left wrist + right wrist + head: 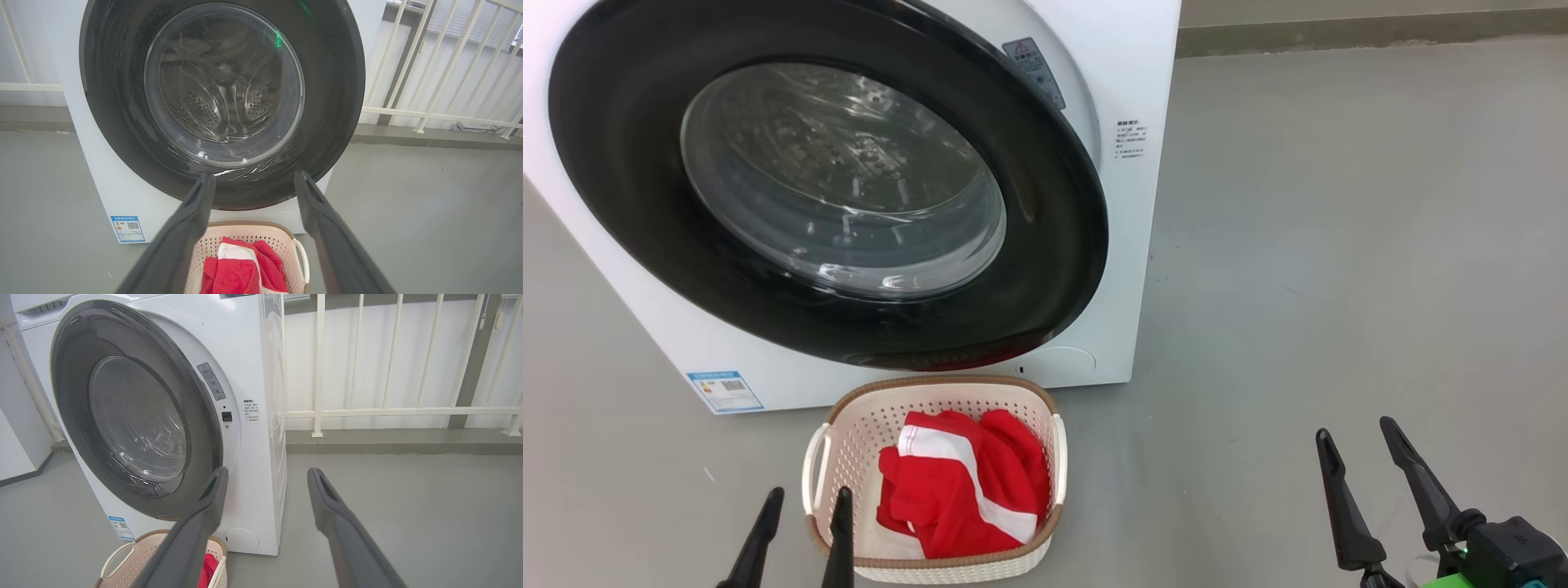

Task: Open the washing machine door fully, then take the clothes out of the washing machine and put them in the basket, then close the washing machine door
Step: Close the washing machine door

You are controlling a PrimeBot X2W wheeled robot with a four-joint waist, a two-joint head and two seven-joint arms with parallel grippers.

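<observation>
While left claw [809, 492] and right claw [1355, 427] gape empty, clothes [964, 490] lie in basket [859, 441] beside the left.

Pretty bright and even everywhere, soft daylight-looking stuff, no hard shadows. The main glare is on the washing machine door [841, 188]: white streaks across the glass bulge, plus a green glint on the upper right of the glass in the left wrist view. The bottom of the rim picks up a red tint off the clothes [964, 490] below it. The floor [1339, 245] right of the door has only a faint shadow. Head view is sharp. Wrist views are wide-angle, so the railing [441, 117] right of the door leans and fans out toward the edge.
</observation>
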